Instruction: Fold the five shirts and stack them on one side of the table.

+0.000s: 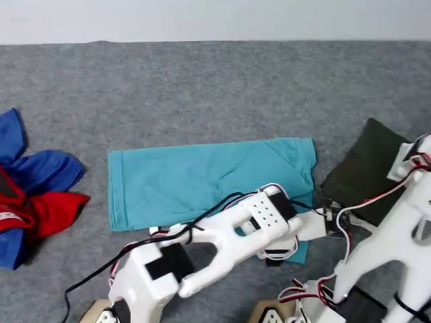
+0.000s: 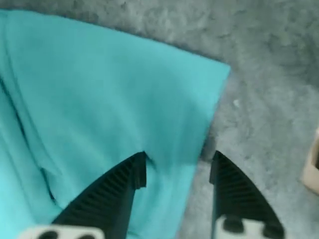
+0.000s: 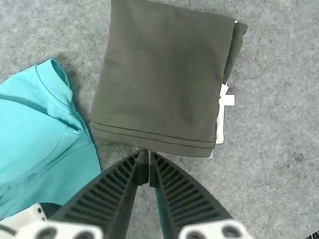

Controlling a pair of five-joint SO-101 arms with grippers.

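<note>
A teal shirt (image 1: pixel 202 178) lies flat in the middle of the grey table, partly folded into a wide band. My left gripper (image 2: pixel 177 167) is open just above its near right corner; one finger (image 2: pixel 132 177) is over the teal cloth (image 2: pixel 99 99) and the other over bare carpet. In the high view the left arm (image 1: pixel 262 215) stretches across the shirt's near edge. A dark olive folded shirt (image 1: pixel 360 171) lies to the right. My right gripper (image 3: pixel 148 160) is shut and empty, high over the side of that olive shirt (image 3: pixel 159 79). The teal collar (image 3: pixel 55 94) lies beside it.
Crumpled blue (image 1: pixel 37 171) and red (image 1: pixel 50 212) shirts are heaped at the left edge. A bit of white cloth (image 3: pixel 224 99) pokes out from under the olive shirt. The right arm (image 1: pixel 397 229) stands at the near right. Bare grey carpet (image 1: pixel 215 87) covers the far half.
</note>
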